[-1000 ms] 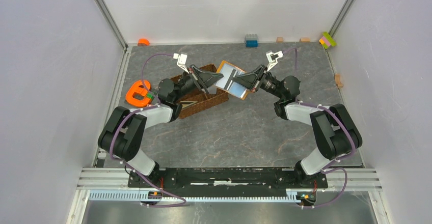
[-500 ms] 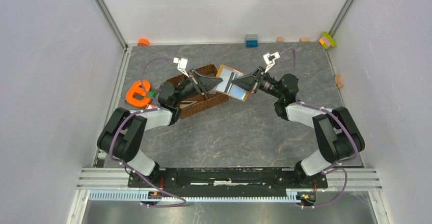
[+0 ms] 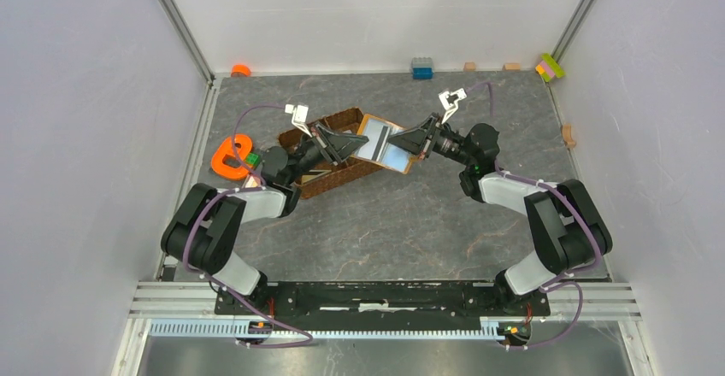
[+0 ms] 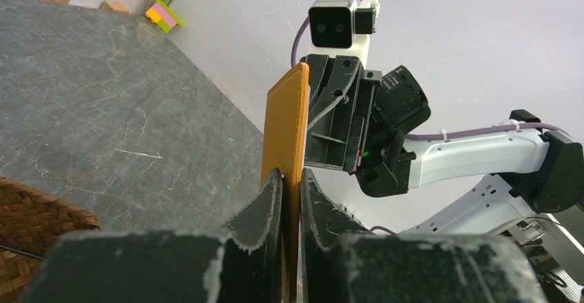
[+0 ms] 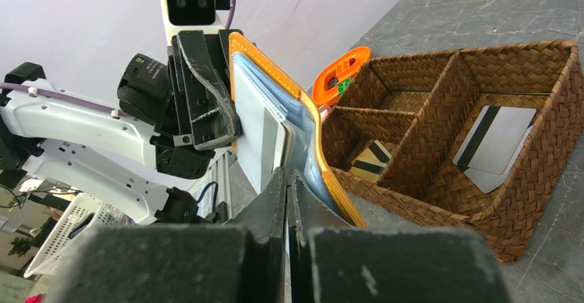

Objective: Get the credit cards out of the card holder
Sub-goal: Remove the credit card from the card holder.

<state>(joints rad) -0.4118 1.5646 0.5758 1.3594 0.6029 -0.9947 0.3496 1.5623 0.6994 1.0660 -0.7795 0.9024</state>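
The orange card holder (image 3: 383,143) hangs open above the table, pale blue-grey lining facing up, between both grippers. My left gripper (image 3: 357,147) is shut on its left side; in the left wrist view the orange edge (image 4: 289,124) stands upright between the jaws (image 4: 292,186). My right gripper (image 3: 396,143) comes from the right. In the right wrist view it (image 5: 286,179) is shut on a pale grey credit card (image 5: 258,138) that stands partly out of the lining (image 5: 303,120). More credit cards lie in the woven tray: grey-white ones (image 5: 496,144) and a beige striped one (image 5: 372,160).
The brown woven divided tray (image 3: 342,173) sits under the left gripper. An orange e-shaped toy (image 3: 231,155) lies to its left. Along the back wall are a blue brick (image 3: 421,67), coloured bricks (image 3: 551,67) and a small orange piece (image 3: 241,70). A wooden block (image 3: 568,134) sits at the right edge.
Both grippers and the card holder have sunk a little, the left gripper also shifting slightly left. Both grips are unchanged.
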